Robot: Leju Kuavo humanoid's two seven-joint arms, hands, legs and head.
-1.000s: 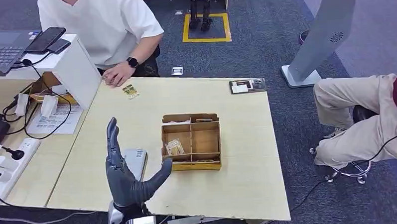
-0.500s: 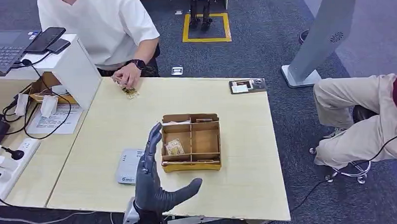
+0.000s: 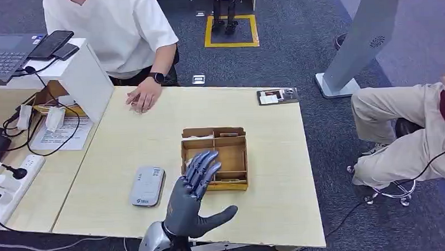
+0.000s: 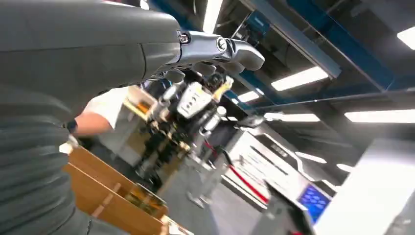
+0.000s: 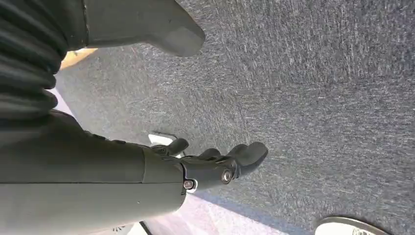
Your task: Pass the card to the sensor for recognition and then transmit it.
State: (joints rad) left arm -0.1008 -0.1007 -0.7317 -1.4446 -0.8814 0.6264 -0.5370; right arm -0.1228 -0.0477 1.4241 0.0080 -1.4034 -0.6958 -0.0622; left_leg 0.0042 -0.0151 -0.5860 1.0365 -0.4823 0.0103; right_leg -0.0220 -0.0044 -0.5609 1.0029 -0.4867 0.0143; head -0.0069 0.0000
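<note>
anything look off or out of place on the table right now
Nothing stands out. The wooden box sits square and intact on the table, the grey sensor lies flat beside it, and the left hand hovers open over the box's near left corner.

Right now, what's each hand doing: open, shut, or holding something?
Left hand: open, fingers spread over the near edge of the wooden box, holding nothing.
Right hand: hanging above the carpet, empty, fingers partly curled; the hand is open.

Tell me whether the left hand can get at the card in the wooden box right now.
Probably yes. The left hand is open and hovers over the box, whose top is open, right above the front-left compartment where the card sat. Its fingers hide the card now.
</note>
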